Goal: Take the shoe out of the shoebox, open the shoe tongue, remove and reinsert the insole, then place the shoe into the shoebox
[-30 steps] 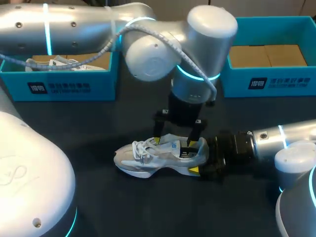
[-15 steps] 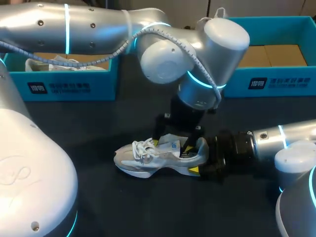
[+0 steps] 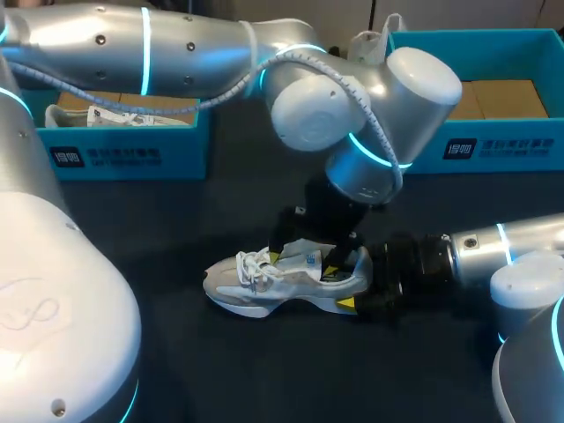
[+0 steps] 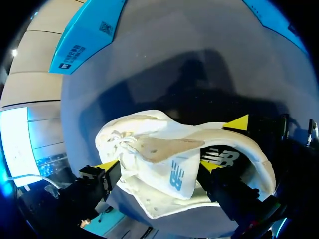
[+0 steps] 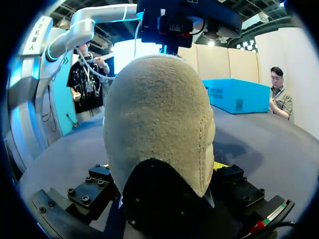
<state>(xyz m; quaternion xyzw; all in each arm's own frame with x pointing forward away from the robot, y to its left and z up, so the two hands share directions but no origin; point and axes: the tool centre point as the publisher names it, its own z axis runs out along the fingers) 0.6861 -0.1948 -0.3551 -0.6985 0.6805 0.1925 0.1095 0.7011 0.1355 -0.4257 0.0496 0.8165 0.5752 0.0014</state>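
Mid-table, bracing the white mesh sneaker [image 3: 256, 284], heel [image 5: 159, 114] clamped in right gripper [image 3: 358, 282], for spread-open left gripper [image 3: 305, 263] straddling its tongue [image 4: 164, 147].

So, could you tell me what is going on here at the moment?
The shoe stands on its sole on the table, outside the blue shoebox at the far right. The right gripper is shut on its heel from behind. The left gripper hangs over the shoe's opening at the raised tongue; whether it grips the tongue is unclear.
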